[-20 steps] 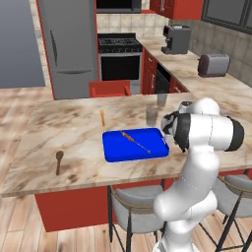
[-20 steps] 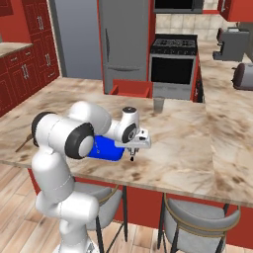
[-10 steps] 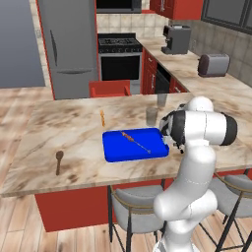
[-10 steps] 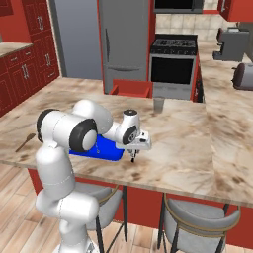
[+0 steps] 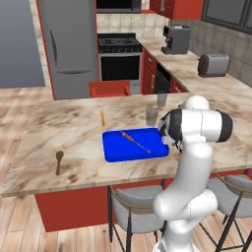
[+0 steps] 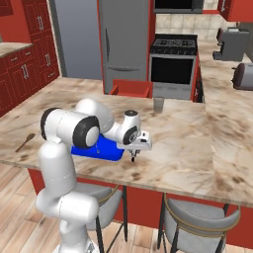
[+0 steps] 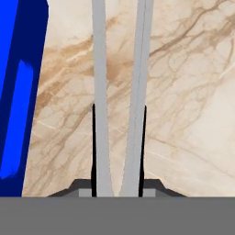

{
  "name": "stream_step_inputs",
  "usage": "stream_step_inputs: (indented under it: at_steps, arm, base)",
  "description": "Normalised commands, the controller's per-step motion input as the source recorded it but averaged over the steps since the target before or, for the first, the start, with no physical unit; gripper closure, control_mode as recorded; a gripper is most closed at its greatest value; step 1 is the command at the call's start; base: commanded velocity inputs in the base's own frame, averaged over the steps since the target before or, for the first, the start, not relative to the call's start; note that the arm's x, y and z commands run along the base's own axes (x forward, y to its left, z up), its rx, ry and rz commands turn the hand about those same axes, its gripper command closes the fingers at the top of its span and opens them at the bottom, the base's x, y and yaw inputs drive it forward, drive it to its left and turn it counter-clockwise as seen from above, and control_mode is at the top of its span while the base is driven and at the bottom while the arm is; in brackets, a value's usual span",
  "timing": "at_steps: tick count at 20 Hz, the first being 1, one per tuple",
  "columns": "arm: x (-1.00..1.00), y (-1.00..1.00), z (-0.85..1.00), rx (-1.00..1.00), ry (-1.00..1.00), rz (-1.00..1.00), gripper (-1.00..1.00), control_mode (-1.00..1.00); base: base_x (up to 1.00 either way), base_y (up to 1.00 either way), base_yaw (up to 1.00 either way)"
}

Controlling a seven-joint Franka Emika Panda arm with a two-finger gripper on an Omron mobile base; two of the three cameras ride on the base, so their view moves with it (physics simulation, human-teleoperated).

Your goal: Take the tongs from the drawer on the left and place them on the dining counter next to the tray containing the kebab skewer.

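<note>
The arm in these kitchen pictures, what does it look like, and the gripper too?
The arm is glossy white, built of rounded, bulbous segments with dark bands at the joints. Its hand ends in a flat white block carrying the gripper, which has two small, slim light grey fingers. No cables or markings are visible.

The white arm folds low, its pincer [image 6: 134, 157] pointing straight down, fingers nearly together.

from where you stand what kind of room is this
A rendered home kitchen: a stove beside a grey fridge, a toaster on the back counter, and stools at a marble dining counter.
</note>
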Motion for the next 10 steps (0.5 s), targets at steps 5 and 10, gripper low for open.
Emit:
stream_step_inputs:
  at_steps: [5, 10]
  arm:
    - [0.21, 0.0, -0.01, 0.0, -0.04, 0.0, -1.0, -1.0]
    - [-0.02, 0.0, 0.02, 0.0, -0.19, 0.0, -1.0, -1.0]
  base:
    - [0.0, 0.0, 0.0]
    - [0.0, 0.0, 0.0]
